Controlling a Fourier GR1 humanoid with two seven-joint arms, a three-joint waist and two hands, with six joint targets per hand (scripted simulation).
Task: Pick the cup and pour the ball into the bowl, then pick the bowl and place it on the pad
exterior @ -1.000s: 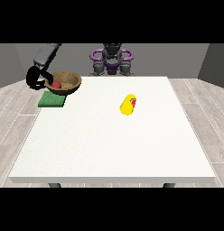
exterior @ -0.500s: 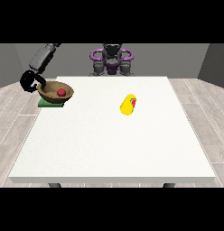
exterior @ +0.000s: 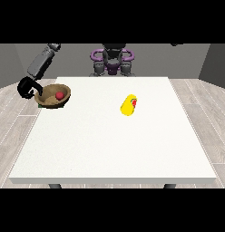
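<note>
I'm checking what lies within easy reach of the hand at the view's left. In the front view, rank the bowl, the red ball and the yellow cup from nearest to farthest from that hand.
From the hand at the view's left:
1. Bowl: right beside the hand, at the table's left edge.
2. Red ball: inside the bowl, a little further right.
3. Yellow cup: lying on its side, right of the table's middle.

The bowl (exterior: 53,96) sits at the table's (exterior: 114,145) upper left edge in the frame, on the pad (exterior: 40,105), with the ball (exterior: 59,95) in it. The hand at the view's left (exterior: 28,87) is at the bowl's left rim. The cup (exterior: 129,104) lies on its side right of the bowl, near the frame's middle.
</note>
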